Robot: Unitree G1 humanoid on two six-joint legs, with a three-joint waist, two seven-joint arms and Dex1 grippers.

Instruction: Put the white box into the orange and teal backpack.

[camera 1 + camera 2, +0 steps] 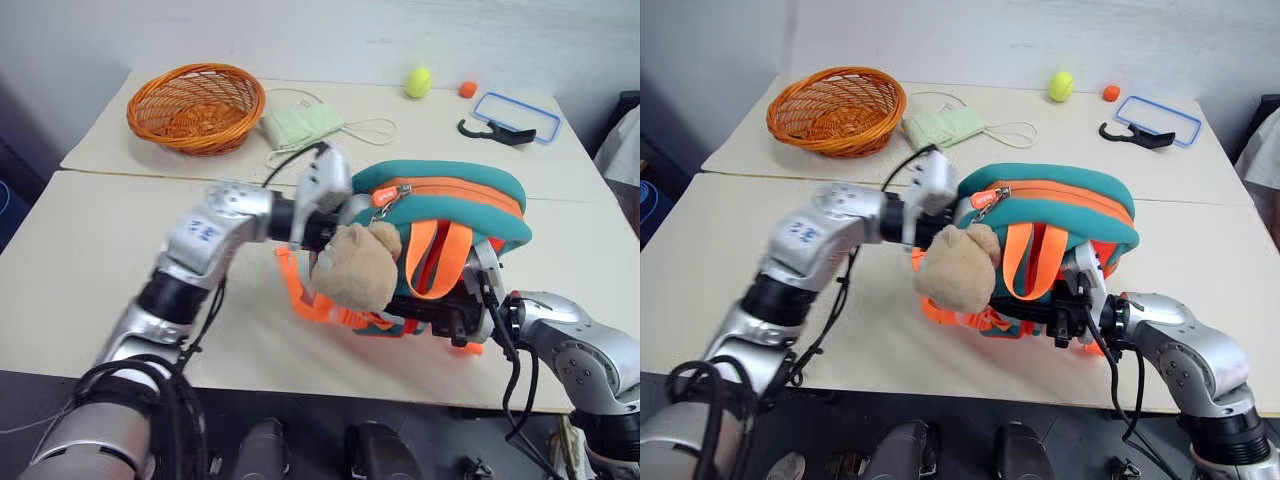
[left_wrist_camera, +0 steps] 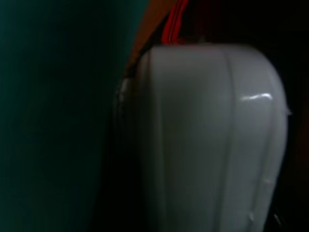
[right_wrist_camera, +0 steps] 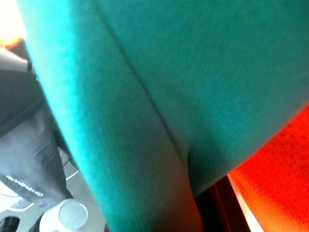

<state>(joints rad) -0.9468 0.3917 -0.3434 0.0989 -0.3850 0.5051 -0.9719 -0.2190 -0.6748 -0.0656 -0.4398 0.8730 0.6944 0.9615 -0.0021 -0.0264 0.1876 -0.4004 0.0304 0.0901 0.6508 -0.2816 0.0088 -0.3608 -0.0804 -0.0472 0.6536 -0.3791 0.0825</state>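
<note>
The orange and teal backpack [image 1: 440,195] lies tilted on the table with its zipper side up, and a tan teddy bear [image 1: 355,265] hangs at its left end. My left gripper [image 1: 332,215] reaches in from the left to the bag's mouth behind the bear, its fingers hidden. In the left wrist view the rounded end of the white box [image 2: 212,145] stands straight ahead of that gripper, in the dark between teal and orange fabric. My right gripper [image 1: 462,322] is shut on the bag's lower right edge, and teal cloth [image 3: 203,72] is pressed close to it.
A woven orange basket [image 1: 196,106] sits at the back left with a pale green pouch [image 1: 300,125] beside it. A yellow-green ball [image 1: 419,82], a small orange ball [image 1: 467,89], a clear blue-rimmed lid [image 1: 517,116] and a black hook [image 1: 495,133] lie at the back right.
</note>
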